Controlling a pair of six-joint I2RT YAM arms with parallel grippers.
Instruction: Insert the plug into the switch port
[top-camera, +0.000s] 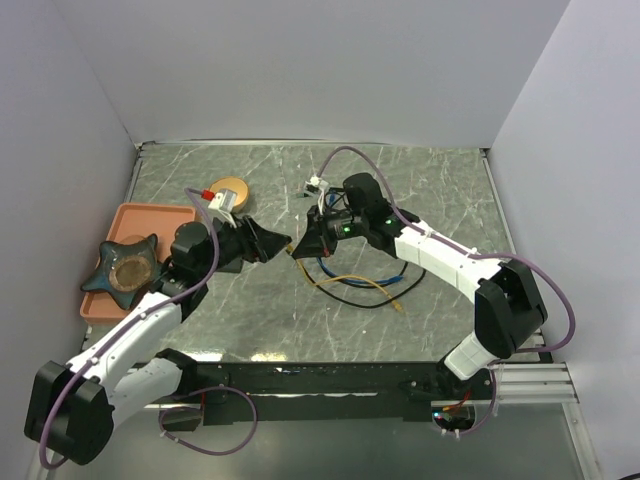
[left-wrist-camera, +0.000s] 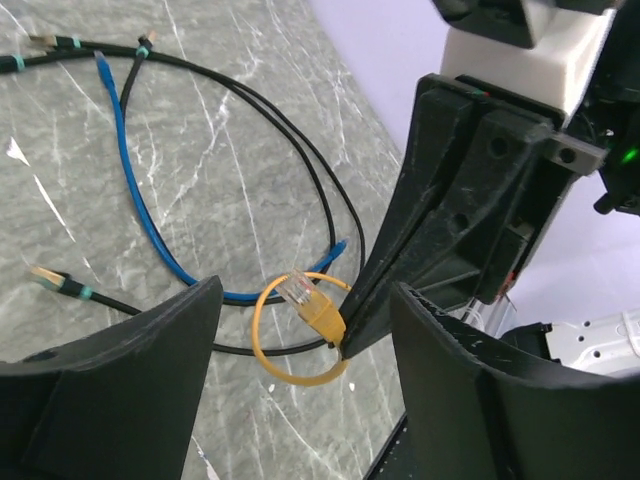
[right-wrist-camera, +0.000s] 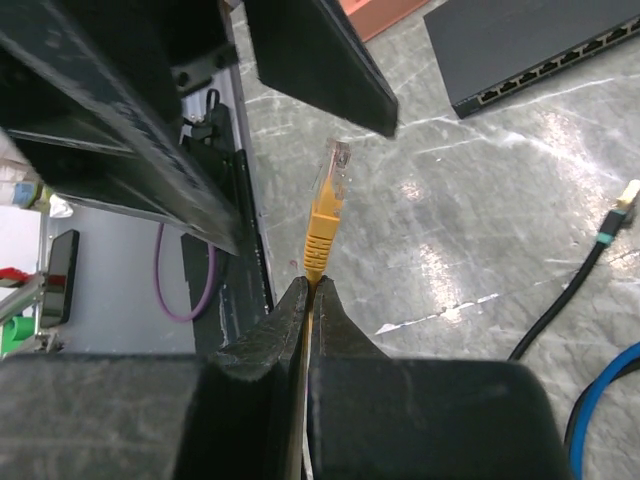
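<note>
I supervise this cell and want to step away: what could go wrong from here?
The right gripper pinches the yellow cable just behind the plug at its very tip. If the open left gripper closes off-centre, the plug may twist or slip. The yellow cable loops among the blue cable and black cables, so pulling toward the switch might snag.

Right end effector (right-wrist-camera: 308, 290): jaws closed, yellow plug (right-wrist-camera: 328, 200) pinched at the rear of its boot. Clear tip is pointed up and away, held above the grey marbled counter (right-wrist-camera: 450, 230). Left end effector (right-wrist-camera: 300, 180) is seen beyond, its black fingers (right-wrist-camera: 310, 60) spread to either side of the plug, not touching it. Switch (right-wrist-camera: 520, 40) noted upper right, port row on its near edge. Black cable (right-wrist-camera: 570, 290) and blue cable (right-wrist-camera: 610, 390) lie at right.
</note>
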